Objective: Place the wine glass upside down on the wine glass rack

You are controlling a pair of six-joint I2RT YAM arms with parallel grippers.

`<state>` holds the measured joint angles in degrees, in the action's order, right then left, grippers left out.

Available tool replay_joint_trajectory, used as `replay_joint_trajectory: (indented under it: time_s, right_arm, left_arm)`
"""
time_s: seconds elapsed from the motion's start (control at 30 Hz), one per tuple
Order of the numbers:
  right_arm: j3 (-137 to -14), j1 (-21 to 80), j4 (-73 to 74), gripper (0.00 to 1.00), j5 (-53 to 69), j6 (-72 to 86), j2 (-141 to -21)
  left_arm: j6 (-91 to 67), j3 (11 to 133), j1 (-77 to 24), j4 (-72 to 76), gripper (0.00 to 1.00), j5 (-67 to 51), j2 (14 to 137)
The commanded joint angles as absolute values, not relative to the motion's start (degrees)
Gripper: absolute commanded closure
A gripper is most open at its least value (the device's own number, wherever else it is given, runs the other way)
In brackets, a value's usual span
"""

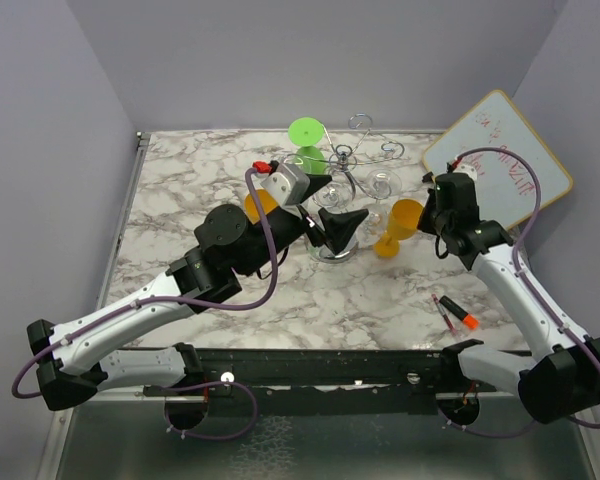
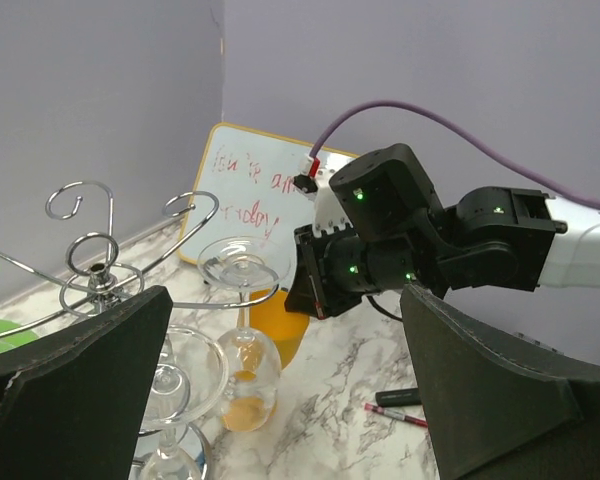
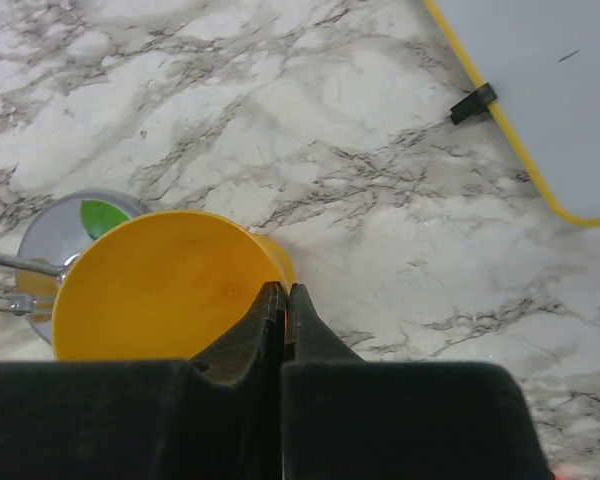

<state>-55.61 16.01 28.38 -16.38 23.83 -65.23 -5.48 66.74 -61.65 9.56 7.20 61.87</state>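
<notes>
An orange wine glass (image 1: 398,230) stands upright on the marble table, right of the wine glass rack (image 1: 365,160). My right gripper (image 1: 421,212) is shut on its rim. In the right wrist view one finger sits inside the orange bowl (image 3: 150,290) and the other outside, the tips of the right gripper (image 3: 285,298) pinched together. The chrome rack (image 2: 100,285) carries clear glasses (image 2: 242,345) hanging upside down. My left gripper (image 1: 336,226) is open high up by the rack's top, and in its own view the left gripper (image 2: 285,385) holds nothing.
A green glass (image 1: 308,142) is at the rack's far left, and another orange one (image 1: 259,204) is partly hidden behind my left wrist. A whiteboard (image 1: 498,160) leans at the back right. A red marker (image 1: 454,312) lies near the right arm. The rack's round base (image 3: 52,240) shows beside the held glass.
</notes>
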Motion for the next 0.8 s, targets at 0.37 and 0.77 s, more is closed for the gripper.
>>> replay_joint_trajectory:
  time_s: [0.37, 0.77]
  right_arm:
    - [-52.84, 15.82, 25.41, 0.99, -27.59, 28.01, -48.57]
    - [-47.21, 15.87, 13.73, 0.99, -29.77, 33.05, -27.30]
  left_arm:
    - [-10.23, 71.78, -62.05, 1.72, 0.02, 3.65, 61.44]
    - [-23.49, 81.19, -62.01, -2.46, 0.01, 5.05, 69.95]
